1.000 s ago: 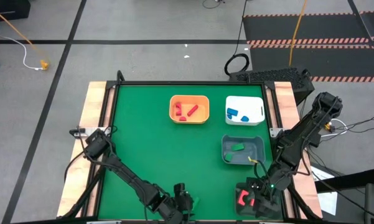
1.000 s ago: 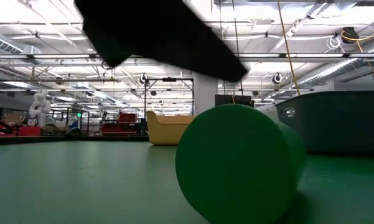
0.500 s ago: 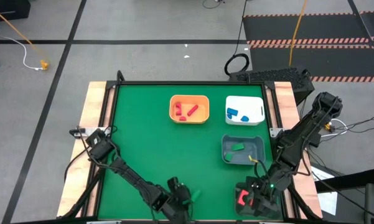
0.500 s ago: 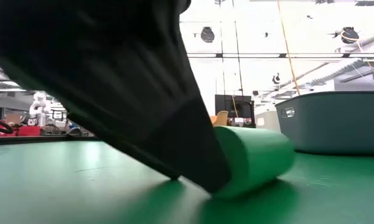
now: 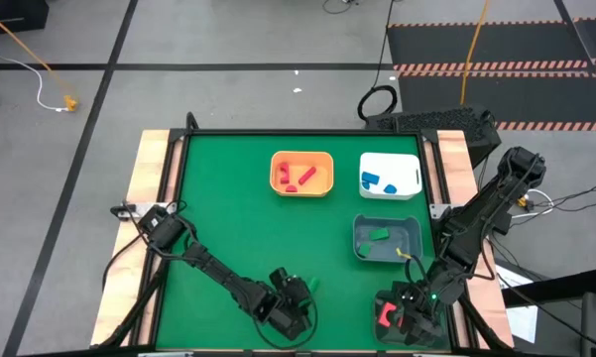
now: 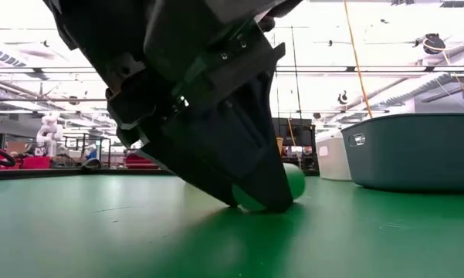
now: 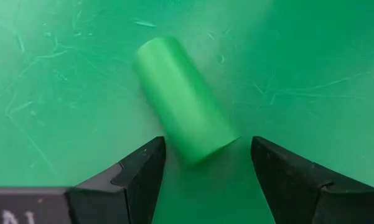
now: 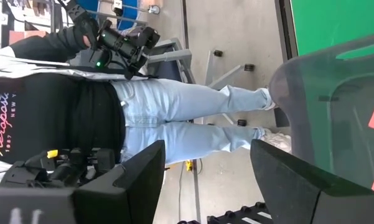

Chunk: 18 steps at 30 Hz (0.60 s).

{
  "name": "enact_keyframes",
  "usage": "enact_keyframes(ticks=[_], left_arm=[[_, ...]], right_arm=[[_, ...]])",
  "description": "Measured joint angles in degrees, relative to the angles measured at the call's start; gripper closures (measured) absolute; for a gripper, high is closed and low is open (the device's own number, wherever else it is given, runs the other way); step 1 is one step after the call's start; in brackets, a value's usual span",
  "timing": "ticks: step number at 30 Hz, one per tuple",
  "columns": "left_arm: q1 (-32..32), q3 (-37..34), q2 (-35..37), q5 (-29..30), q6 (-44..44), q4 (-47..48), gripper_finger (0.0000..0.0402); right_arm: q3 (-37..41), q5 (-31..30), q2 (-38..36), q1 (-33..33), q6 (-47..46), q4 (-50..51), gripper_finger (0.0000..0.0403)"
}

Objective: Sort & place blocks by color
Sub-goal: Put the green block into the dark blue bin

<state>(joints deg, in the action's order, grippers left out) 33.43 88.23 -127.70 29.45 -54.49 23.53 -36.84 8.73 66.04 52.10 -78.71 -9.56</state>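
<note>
Probably light, stiff and apt to roll, the green cylinder [image 7: 183,99] lies on the green table [image 5: 228,218] at its near edge — the left gripper [image 7: 202,165], fingers spread, straddles one end, best pinched across its round sides.

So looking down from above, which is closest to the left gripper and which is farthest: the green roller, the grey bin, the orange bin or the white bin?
1. Green roller, right at the left gripper, near edge.
2. Grey bin, to the right.
3. Orange bin, far side.
4. White bin, far right corner.
</note>
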Motion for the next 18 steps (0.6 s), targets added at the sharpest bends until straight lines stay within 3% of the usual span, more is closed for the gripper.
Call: enact_keyframes(ticks=[7, 18], left_arm=[[-0.15, -0.07, -0.07, -1.23, -5.61, -6.01, 0.016], [-3.38, 0.0, 0.04, -1.3, -22.76, -4.76, 0.016]], right_arm=[[0.0, 0.02, 0.0, 0.0, 0.42, 0.02, 0.0177], [0.0, 0.02, 0.0, 0.0, 1.87, 1.27, 0.0177]])
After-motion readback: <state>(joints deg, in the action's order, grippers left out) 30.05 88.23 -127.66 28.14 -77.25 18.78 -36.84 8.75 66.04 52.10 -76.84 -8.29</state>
